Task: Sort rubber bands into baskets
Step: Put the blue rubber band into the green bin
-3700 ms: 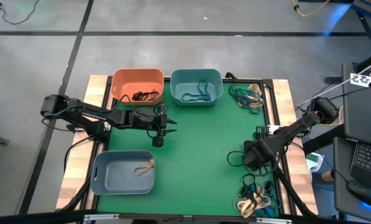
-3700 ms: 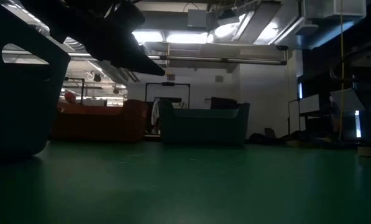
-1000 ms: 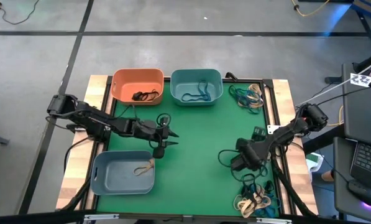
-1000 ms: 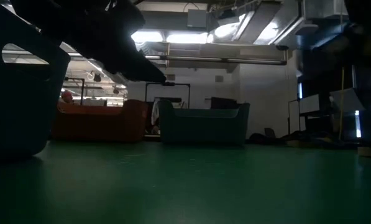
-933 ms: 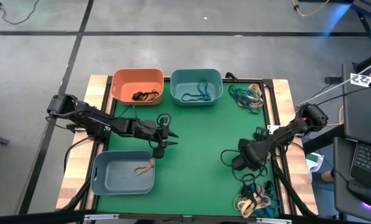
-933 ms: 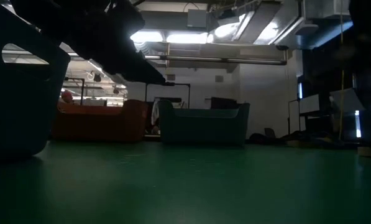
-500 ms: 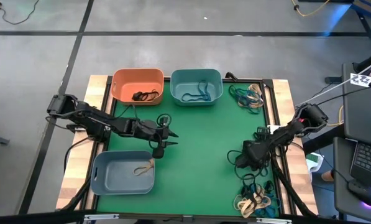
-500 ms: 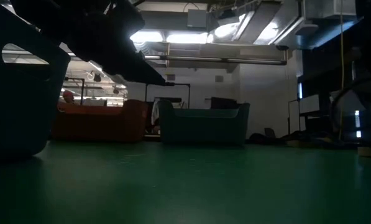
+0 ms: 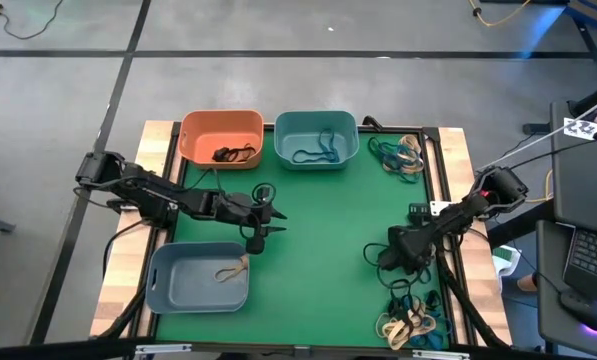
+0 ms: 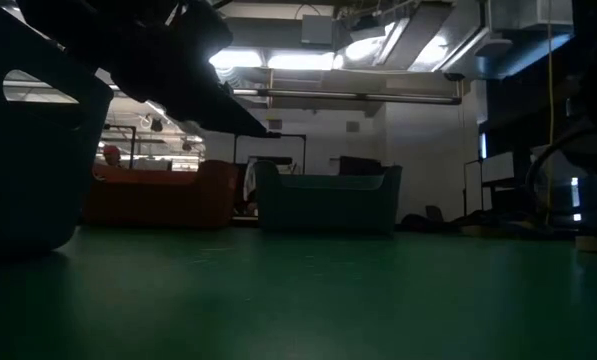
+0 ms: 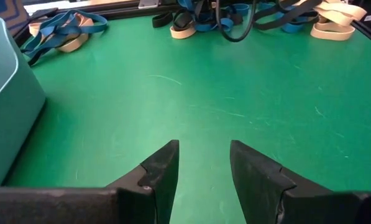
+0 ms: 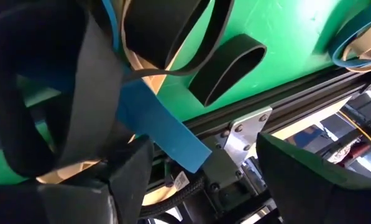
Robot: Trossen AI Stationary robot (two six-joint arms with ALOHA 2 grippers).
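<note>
Three baskets stand on the green mat. The orange one (image 9: 221,132) holds black rubber bands (image 9: 236,154). The teal one (image 9: 316,130) holds blue bands. The grey-blue one (image 9: 183,280) holds a tan band (image 9: 233,268). Loose bands lie in a far-right pile (image 9: 400,153) and a near-right pile (image 9: 410,312). My left gripper (image 11: 204,168) hangs open over bare mat, between the orange and grey-blue baskets (image 9: 266,222). My right gripper (image 12: 197,180) is open, close upon black, blue and tan bands (image 12: 160,130) at the near-right pile (image 9: 393,256). My right gripper stands with its open fingers (image 12: 132,177) right at the pile. A blue band's end (image 12: 185,149) lies between the fingers and a black band (image 12: 61,106) lies beside one. Whether either finger touches a band I cannot tell.
A black frame rail with a metal bracket (image 12: 241,134) runs along the mat's edge beside the near-right pile. Open green mat (image 9: 318,250) lies between the two arms. A black cable loops by each wrist (image 9: 263,190).
My right gripper has sunk a little, closer to the near-right pile, and its wrist has rolled. The left arm has sunk and shifted a little.
</note>
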